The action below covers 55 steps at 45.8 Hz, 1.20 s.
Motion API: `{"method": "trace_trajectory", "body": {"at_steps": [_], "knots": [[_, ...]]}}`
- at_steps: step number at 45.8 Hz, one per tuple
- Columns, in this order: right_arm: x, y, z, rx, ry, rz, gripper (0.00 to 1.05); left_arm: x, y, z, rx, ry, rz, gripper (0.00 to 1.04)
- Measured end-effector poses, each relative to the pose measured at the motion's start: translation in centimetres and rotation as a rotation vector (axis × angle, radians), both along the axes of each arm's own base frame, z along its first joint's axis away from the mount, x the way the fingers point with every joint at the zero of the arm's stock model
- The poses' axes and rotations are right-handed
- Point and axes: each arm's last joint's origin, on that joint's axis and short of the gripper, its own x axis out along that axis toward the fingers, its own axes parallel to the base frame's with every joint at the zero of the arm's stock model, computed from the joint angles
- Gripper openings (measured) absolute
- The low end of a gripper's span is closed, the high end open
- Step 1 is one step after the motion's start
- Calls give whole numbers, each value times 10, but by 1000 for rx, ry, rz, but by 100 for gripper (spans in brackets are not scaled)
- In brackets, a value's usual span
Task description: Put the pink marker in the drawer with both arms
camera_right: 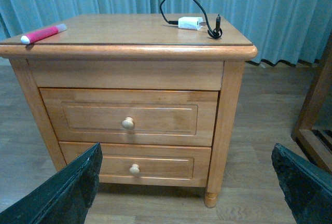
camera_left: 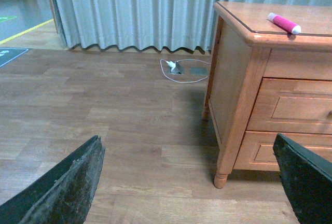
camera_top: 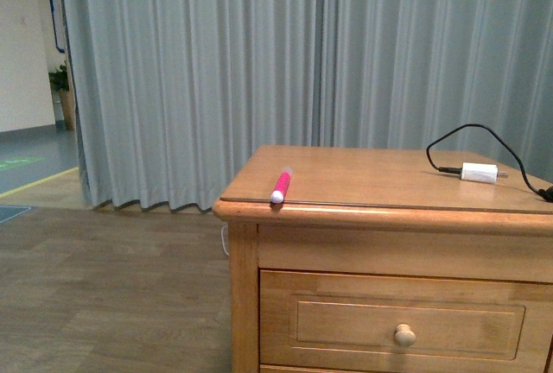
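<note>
At the front left corner of the tabletop (camera_top: pixel 380 174) the pink marker (camera_top: pixel 281 186) is seen lying, the drawer (camera_top: pixel 406 325) is shut, and the left gripper (camera_left: pixel 187 146) and right gripper (camera_right: pixel 187 149) are spread open.

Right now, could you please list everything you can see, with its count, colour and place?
cabinet: one, honey wood, on the wooden floor.
pink marker: one, hot pink, whitish tip, lying at the cabinet top's front left edge.
drawer: one, honey wood, pale knob, upper, closed.
lower drawer: one, same wood, smaller knob, closed.
charger plug: one, white, black cable, on the top's right side.
curtain: one wall of it, grey, behind the cabinet.
floor socket: one, grey, white cable, beside the cabinet.
left hand: one, black, open.
right hand: one, black, open.
</note>
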Motion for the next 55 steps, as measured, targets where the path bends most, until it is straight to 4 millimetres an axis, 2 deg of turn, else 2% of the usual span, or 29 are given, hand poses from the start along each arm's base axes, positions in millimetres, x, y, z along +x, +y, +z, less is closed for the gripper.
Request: {"method": "trace_trajectory", "body": {"at_steps": [48, 52, 55], "knots": [[0, 0, 0, 0, 0, 0, 96, 0, 0, 0, 0, 0, 0, 99], [2, 1, 0, -9, 179, -46, 96, 0, 0, 0, 0, 0, 0, 99], [11, 4, -2, -13, 272, -23, 96, 0, 0, 0, 0, 0, 0, 99]]}}
